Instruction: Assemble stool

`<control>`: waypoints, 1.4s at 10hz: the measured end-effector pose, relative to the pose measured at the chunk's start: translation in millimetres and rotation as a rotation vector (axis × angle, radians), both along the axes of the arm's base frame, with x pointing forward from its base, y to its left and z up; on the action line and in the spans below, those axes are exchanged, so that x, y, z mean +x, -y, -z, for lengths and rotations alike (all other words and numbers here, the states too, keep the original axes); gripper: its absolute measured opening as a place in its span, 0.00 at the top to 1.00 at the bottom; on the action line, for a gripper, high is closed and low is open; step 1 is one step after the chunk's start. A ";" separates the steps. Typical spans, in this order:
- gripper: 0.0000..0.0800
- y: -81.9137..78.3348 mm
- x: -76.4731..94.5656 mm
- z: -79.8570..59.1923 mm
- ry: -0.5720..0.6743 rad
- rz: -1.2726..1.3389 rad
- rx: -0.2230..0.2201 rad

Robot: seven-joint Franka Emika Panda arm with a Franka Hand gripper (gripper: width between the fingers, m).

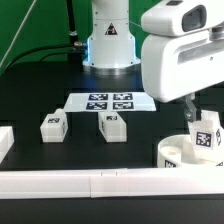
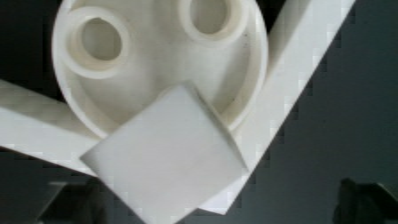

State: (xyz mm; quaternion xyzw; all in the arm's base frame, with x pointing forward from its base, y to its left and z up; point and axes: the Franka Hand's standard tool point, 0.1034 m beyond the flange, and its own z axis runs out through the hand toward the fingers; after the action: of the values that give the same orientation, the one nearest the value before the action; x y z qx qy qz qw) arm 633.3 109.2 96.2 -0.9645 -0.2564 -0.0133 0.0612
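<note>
The round white seat drum [image 1: 178, 152] stands at the exterior view's right, against the long front rail. One tagged leg [image 1: 207, 136] stands tilted on top of it. My gripper [image 1: 195, 114] hangs just above that leg, open. In the wrist view the leg [image 2: 169, 155] fills the space over the seat drum [image 2: 151, 50], whose two round holes show. My gripper [image 2: 214, 208] straddles the leg, and both dark fingers stay apart from it. Two more legs [image 1: 52, 125] [image 1: 112, 126] lie on the black table, left of centre.
The marker board [image 1: 110, 102] lies flat in front of the robot base [image 1: 108, 45]. A long white rail [image 1: 100, 183] runs along the front, with a white block [image 1: 5, 140] at the exterior view's left. In the wrist view, rail pieces [image 2: 311, 80] flank the seat.
</note>
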 end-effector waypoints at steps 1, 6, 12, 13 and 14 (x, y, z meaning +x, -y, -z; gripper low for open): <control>0.19 2.9 0.0 2.5 0.013 -0.124 -0.018; 0.19 11.4 4.3 23.4 0.061 -0.442 -0.093; 0.58 10.8 3.7 24.8 0.035 -0.137 -0.091; 0.58 9.9 5.5 25.3 0.038 -0.045 -0.086; 0.58 8.5 6.5 25.4 0.036 0.054 -0.081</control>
State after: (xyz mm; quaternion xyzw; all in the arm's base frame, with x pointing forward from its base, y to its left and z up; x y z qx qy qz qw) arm 639.7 100.7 70.8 -0.9724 -0.2315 -0.0221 0.0173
